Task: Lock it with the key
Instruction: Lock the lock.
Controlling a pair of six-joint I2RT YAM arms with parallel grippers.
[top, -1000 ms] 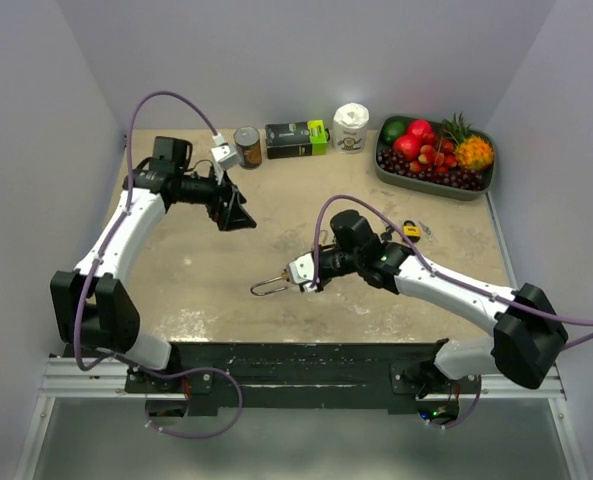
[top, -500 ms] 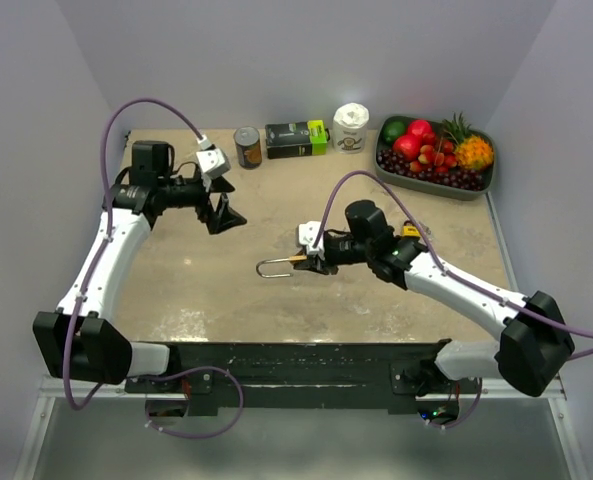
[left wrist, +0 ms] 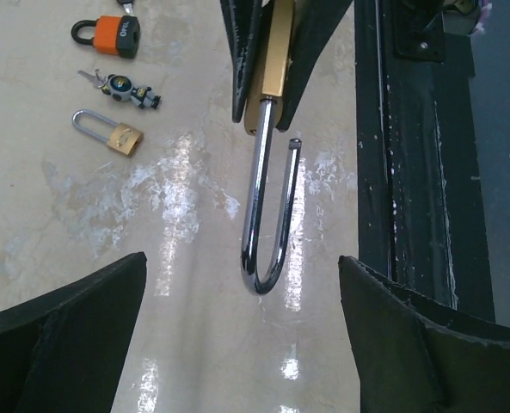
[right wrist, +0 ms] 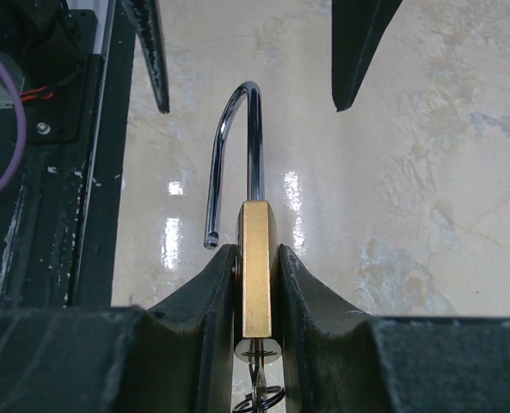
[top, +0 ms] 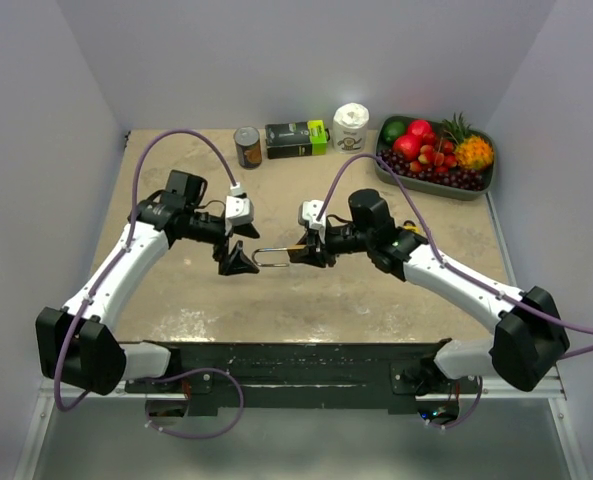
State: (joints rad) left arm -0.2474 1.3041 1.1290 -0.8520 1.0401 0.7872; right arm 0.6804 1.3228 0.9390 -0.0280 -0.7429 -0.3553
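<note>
Arms converged: we find right gripper (top: 304, 252) clamping brass padlock (right wrist: 256, 284), chrome shackle (left wrist: 258, 189) offered to wide-open, empty left gripper (top: 240, 262)

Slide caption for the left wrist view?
Open left gripper faces the brass padlock, shackle open, clamped in the right gripper.

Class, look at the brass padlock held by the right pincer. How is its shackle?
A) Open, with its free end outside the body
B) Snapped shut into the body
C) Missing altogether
A: the left wrist view shows the shackle of the padlock, gripped by the right pincer, with its free end hanging clear of the body.
</note>
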